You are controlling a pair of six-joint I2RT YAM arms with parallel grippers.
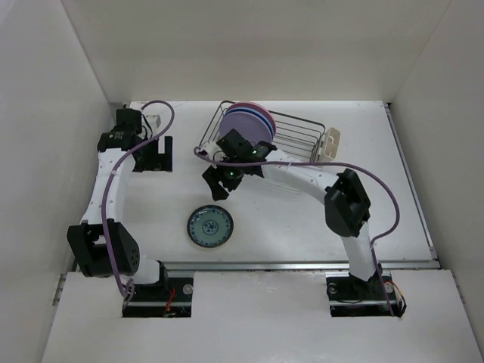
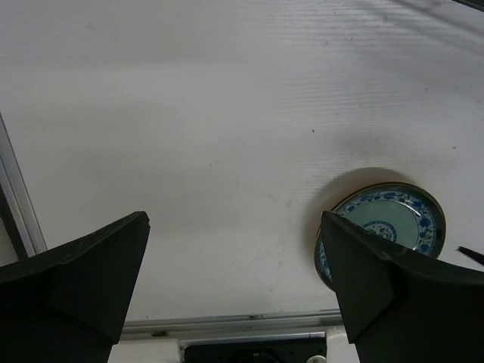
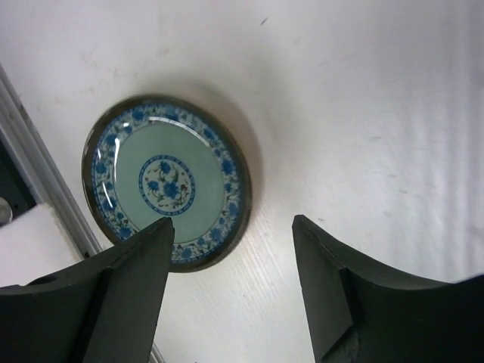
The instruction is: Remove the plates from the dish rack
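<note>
A white table [image 1: 302,227] sits boxed in by plain white walls [image 1: 242,45], with a metal rail [image 1: 302,265] along its near edge. The dish rack [image 1: 295,132] stands at the far middle, its long axis running left to right, with the cream utensil cup [image 1: 330,140] clipped to its right end. The larger plates [image 1: 248,121] stand on edge, packed at the rack's left end; the lavender face is turned up toward the overhead camera, and a pink rim shows behind it. The right arm's wrist covers the rack's near-left corner.

The teal patterned plate [image 1: 210,227] lies flat on the table, face up, well clear of the rack and near the rail.

The right gripper [image 1: 219,179] hangs between rack and teal plate, its fingers spread and holding nothing. The left gripper [image 1: 153,157] is at the far left, away from the rack, fingers likewise apart over bare table.
</note>
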